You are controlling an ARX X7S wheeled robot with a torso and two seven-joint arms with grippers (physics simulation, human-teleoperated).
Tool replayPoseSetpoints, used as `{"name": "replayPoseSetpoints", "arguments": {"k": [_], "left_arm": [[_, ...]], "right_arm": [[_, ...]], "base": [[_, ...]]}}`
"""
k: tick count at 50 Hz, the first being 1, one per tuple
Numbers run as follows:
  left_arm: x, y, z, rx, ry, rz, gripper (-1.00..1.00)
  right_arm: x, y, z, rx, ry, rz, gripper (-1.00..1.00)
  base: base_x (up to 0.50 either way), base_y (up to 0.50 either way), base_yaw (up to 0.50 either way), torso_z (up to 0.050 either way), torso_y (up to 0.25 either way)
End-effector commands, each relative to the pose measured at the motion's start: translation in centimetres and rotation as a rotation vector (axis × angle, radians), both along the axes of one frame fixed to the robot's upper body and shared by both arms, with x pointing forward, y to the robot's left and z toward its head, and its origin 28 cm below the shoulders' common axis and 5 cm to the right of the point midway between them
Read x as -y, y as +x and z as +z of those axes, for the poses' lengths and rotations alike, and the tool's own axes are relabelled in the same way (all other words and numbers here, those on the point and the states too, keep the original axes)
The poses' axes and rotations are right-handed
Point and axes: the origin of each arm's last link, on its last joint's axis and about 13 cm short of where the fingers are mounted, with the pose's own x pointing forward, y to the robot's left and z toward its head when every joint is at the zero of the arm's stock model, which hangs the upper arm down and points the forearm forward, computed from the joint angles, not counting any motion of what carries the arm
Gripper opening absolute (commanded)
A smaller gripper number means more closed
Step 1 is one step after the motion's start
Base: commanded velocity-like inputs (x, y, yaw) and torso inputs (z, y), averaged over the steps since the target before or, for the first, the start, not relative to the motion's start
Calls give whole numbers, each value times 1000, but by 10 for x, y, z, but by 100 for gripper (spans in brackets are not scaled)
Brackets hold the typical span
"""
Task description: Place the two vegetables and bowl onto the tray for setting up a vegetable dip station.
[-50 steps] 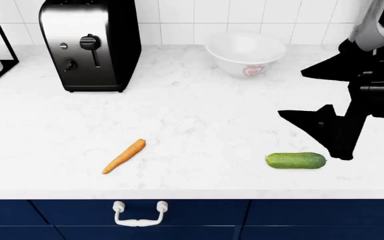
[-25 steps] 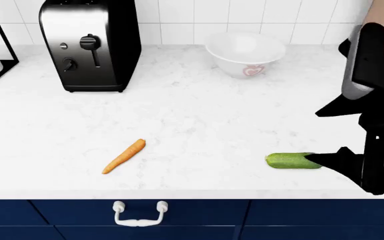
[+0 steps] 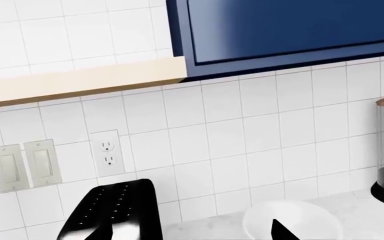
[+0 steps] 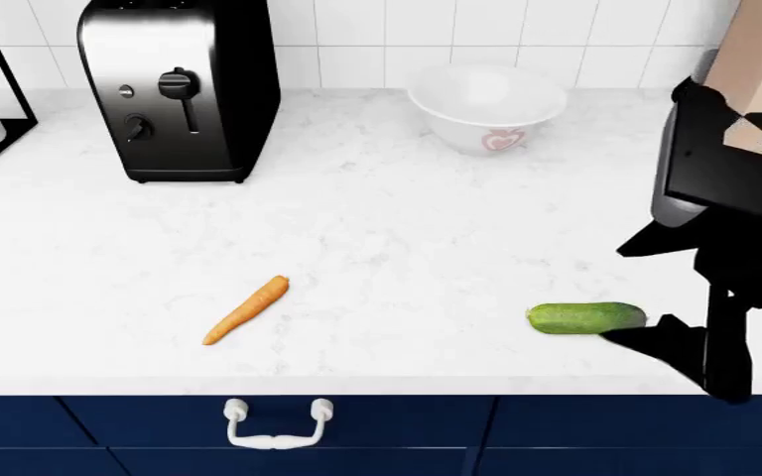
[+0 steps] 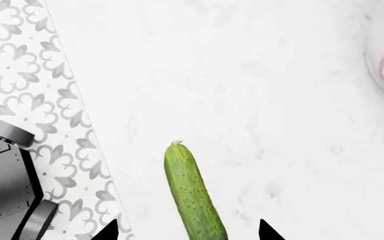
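Right now the cucumber (image 4: 586,317) lies flat on the white table (image 4: 395,228), low and right of centre in the head view, close to the front edge. Your right claw (image 4: 698,347) sits at its right end, dark fingers just beside it, perhaps overlapping. In the right wrist view the cucumber (image 5: 193,192) runs up from the bottom edge between the two black fingertips (image 5: 108,231), which stand spread on either side with bare table showing, so that claw is wide apart and pinching nothing.

Further out, the carrot (image 4: 247,309) rests at lower left of centre, well apart from the cucumber. At upper centre, the bowl (image 4: 487,104) stands against the tiled wall, with a toaster (image 4: 176,84) at upper left. No tray shows in any view, so I cannot say where it stands.

Your left claw appears only as two dark tips at the bottom of its wrist view; they are spread wide apart.

You look to be on the first pick, the cucumber. Next, I judge, you need to lower until the fingers bracket the cucumber's middle, press them together across its width, then lift and find the tray.
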Motion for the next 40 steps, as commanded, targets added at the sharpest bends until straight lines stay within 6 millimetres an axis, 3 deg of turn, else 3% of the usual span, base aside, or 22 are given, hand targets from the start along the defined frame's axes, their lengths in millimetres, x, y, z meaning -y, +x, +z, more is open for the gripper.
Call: {"name": "replayPoseSetpoints", "arguments": {"k": [1, 15, 40], "left_arm": [[1, 0, -1, -3, 4, -3, 100], [1, 0, -1, -4, 4, -4, 100], [2, 0, -2, -7, 9, -9, 100]], "right_arm": [[-2, 3, -8, -11, 2, -2, 100], [-8, 20, -25, -38, 36, -17, 100], [-3, 22, -46, -69, 43, -51, 100]], "base": [[0, 0, 0, 0, 0], [0, 0, 0, 0, 0], [0, 0, 0, 0, 0]]}}
